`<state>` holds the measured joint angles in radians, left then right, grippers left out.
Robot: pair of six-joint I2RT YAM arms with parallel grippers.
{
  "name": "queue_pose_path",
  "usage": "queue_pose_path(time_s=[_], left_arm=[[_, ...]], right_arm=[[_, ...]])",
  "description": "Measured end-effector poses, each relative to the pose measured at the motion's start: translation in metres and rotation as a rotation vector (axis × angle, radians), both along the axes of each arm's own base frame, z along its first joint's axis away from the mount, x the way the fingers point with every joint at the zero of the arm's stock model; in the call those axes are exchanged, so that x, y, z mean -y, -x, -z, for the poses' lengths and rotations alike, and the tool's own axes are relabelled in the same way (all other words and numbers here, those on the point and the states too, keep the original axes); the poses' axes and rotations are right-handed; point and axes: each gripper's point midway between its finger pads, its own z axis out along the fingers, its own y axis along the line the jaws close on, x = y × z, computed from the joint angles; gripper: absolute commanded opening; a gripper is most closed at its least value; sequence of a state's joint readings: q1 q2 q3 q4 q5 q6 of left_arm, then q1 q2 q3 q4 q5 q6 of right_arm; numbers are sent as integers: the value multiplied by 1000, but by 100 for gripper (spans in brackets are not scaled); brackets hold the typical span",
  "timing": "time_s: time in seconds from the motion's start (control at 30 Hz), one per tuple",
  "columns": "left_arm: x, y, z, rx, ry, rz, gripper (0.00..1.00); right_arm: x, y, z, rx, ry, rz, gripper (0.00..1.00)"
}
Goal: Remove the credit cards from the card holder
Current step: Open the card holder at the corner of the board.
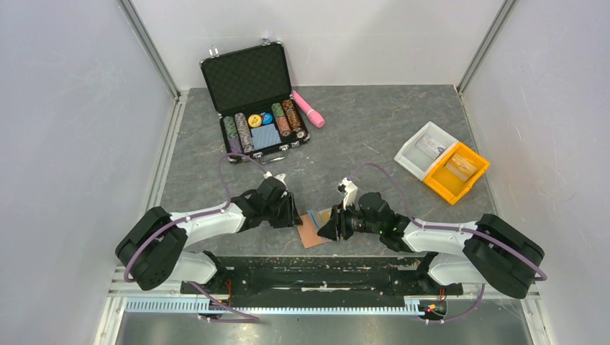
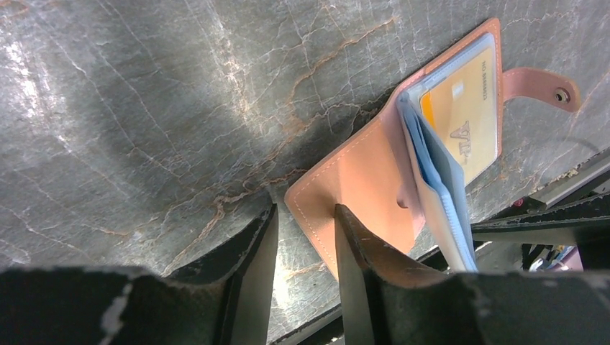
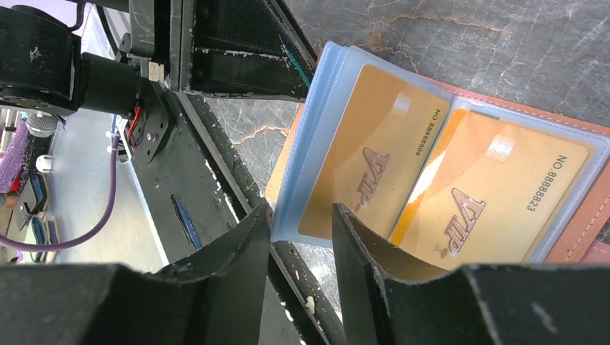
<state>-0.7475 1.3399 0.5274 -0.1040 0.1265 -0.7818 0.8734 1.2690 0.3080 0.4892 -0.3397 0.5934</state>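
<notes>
The card holder (image 1: 314, 230) lies open on the bench (image 1: 374, 129), close to the front edge, right between the two tools. A black frame (image 1: 324, 267) runs just beside it. Far back are one black chip case (image 1: 252, 93), one pink tube (image 1: 308, 108), one white tray (image 1: 424, 147) and one yellow tray (image 1: 457, 172), all well apart from it.

Two yellow credit cards (image 3: 374, 172) show, both tucked inside blue pockets (image 3: 324, 108).

The left tool (image 2: 305, 215) is open a little, and a corner of the brown cover sits in its gap. The right tool (image 3: 299, 212) is open a little too, with the edge of a pocket in its gap.
</notes>
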Motion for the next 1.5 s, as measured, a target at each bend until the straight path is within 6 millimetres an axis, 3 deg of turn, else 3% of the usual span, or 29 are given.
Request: queue_pose_path(time_s=[0.17,0.37,0.6,0.93,1.2,1.33,1.5], left_arm=[[-1,1,-1,-1,-2,0,45],[-2,2,-2,-2,-3,-1,46],[-3,2,-5,5,-1,-3,47],[-11,3,-15,28,-10,-21,52],[-1,4,-46,83,93,3,42],[6,8,-43,63,125,30,35],[11,14,-23,11,125,59,33]], right_arm=[[0,0,-2,4,-5,0,38],[-1,0,-4,4,-11,0,49],[-2,0,-8,3,-22,-3,40],[1,-6,-4,19,16,17,39],[14,-23,5,44,80,73,38],[18,-24,15,29,113,81,37],[20,-23,25,10,138,80,37]])
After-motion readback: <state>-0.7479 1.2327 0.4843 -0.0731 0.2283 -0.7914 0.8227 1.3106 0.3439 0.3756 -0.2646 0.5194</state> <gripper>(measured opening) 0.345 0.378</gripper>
